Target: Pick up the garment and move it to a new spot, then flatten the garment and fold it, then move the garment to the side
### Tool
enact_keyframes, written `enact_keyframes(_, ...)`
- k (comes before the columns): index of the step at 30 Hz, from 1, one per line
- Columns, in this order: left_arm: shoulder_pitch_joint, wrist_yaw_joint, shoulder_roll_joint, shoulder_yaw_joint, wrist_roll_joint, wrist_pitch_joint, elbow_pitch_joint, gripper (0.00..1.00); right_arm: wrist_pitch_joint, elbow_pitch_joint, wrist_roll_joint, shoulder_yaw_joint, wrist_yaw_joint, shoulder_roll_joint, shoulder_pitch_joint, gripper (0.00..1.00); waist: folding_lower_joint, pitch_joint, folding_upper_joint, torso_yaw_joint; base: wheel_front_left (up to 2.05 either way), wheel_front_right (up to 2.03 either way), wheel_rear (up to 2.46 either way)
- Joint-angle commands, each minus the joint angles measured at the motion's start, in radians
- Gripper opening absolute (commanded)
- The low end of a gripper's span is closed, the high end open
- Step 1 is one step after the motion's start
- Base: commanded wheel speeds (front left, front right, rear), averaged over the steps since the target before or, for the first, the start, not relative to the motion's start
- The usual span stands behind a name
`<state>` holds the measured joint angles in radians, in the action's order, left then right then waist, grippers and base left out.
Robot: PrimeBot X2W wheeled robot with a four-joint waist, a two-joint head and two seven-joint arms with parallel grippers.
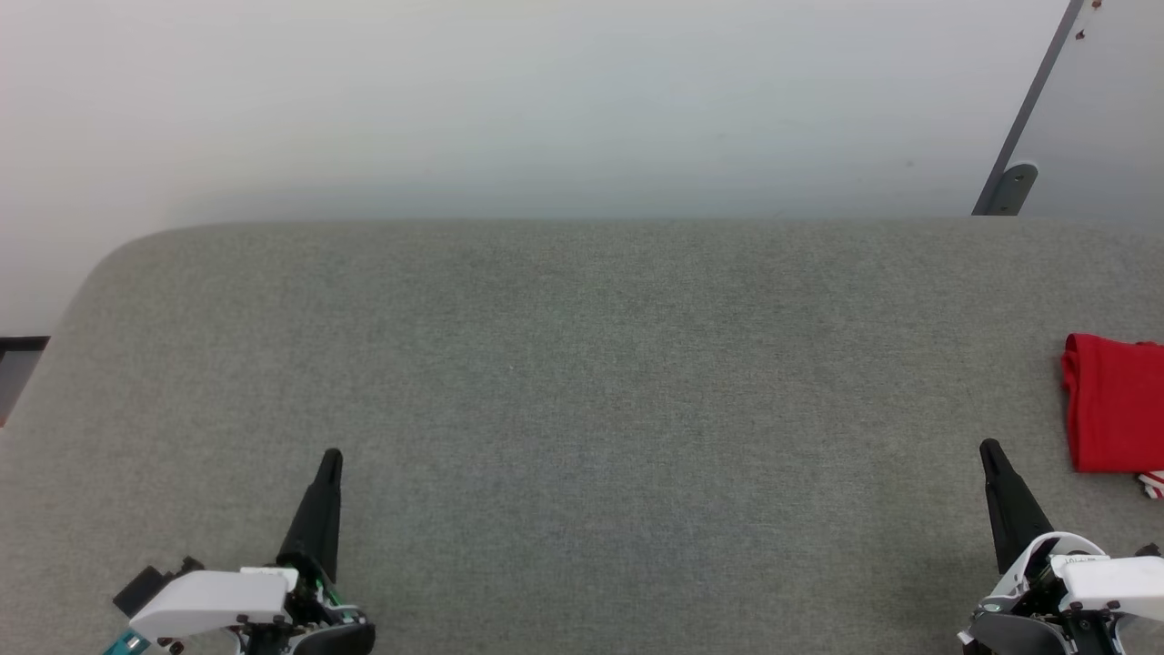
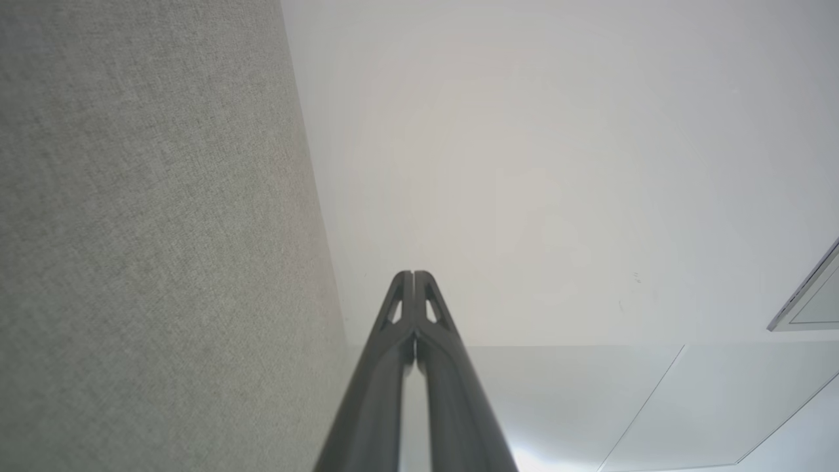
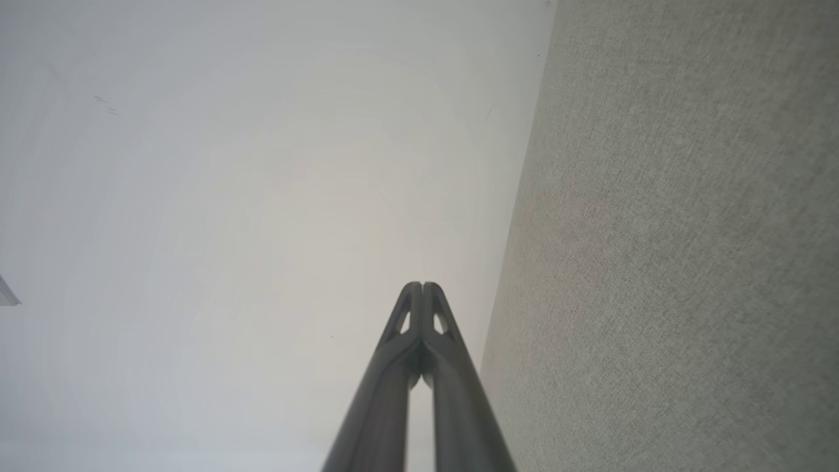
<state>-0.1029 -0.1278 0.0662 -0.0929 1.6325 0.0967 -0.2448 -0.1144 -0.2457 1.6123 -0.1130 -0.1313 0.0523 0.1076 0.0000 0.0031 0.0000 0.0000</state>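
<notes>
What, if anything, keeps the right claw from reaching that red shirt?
Nothing seems to, so probably yes: the shut right claw sits close beside the red shirt, with bare grey surface between them.

Likely robot lab: grey cloth-covered worktable (image 1: 582,364), bare pale surface (image 1: 546,109) beyond, grey metal post (image 1: 1032,114).

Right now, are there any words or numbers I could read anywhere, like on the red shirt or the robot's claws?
None: no word, number or sign can be read here.
The garment: the part in the picture is plain red with a bit of striped trim.
The left claw and right claw: dark, no markings.
The grey table: bare cloth, no label.
</notes>
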Motion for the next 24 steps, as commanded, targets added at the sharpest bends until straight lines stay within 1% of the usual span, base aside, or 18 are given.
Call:
enact_keyframes(1,-0.009,-0.005,-0.002,-0.002,-0.005,0.005,-0.001,0.00,-0.001,0.000,0.002,-0.001,0.001,-0.004,0.002,0.00,0.0000,0.000,0.0000,0.000,0.00,0.00,0.00)
enact_keyframes(24,-0.009,-0.005,-0.005,-0.007,-0.009,0.008,-0.001,0.00,-0.002,0.000,0.001,-0.002,0.001,-0.005,0.003,0.00,0.0000,0.000,0.0000,0.000,0.00,0.00,0.00)
